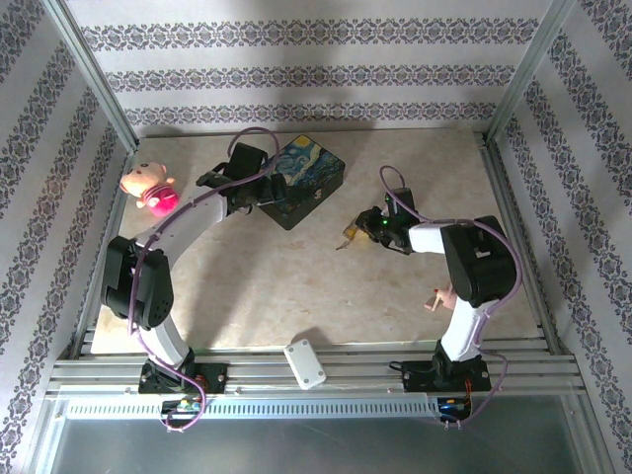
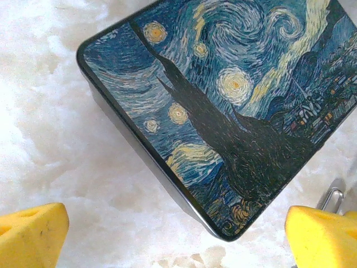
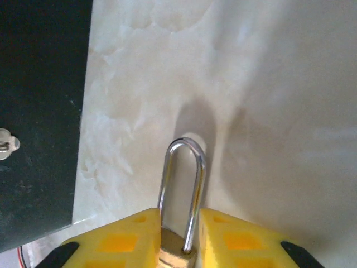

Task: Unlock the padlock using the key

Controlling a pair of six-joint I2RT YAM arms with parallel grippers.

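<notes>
found the padlock [image 3: 173, 254] on the marble-patterned table [image 1: 296, 296], right of centre, just off the near right corner of the dark blue painted tin [image 1: 308, 178] and apart from it. noted its brass body lodged between the yellow fingers [image 3: 120, 243] of the right gripper [image 3: 179, 215], with the silvery shackle [image 3: 196, 184] projecting beyond the fingertips and throwing a shadow on the tabletop. saw both fingers close against the body; cannot tell whether clamped on it or merely flanking it. cannot tell either whether the shackle is latched, its feet being partly hidden by the fingers.

observed the left gripper [image 2: 177, 240] spread wide and holding nothing, hovering above a rounded corner of the tin, one yellow fingertip to either side of that corner. recorded the tin lying flat, painted lid up, toward the far edge of the table near its middle, turned at an angle to the edges. logged a silvery wire loop [image 2: 332, 198] just beside the tin in the left wrist view; too little showing to identify.

registered a pink toy [image 1: 148, 186] near the far left corner, well apart from the padlock. marked a white box [image 1: 304, 362] on the metal rail [image 1: 375, 370] along the near edge, between the two arm bases. spotted a pale pink item [image 1: 434, 299] on the table beside the right arm, too small to identify.
</notes>
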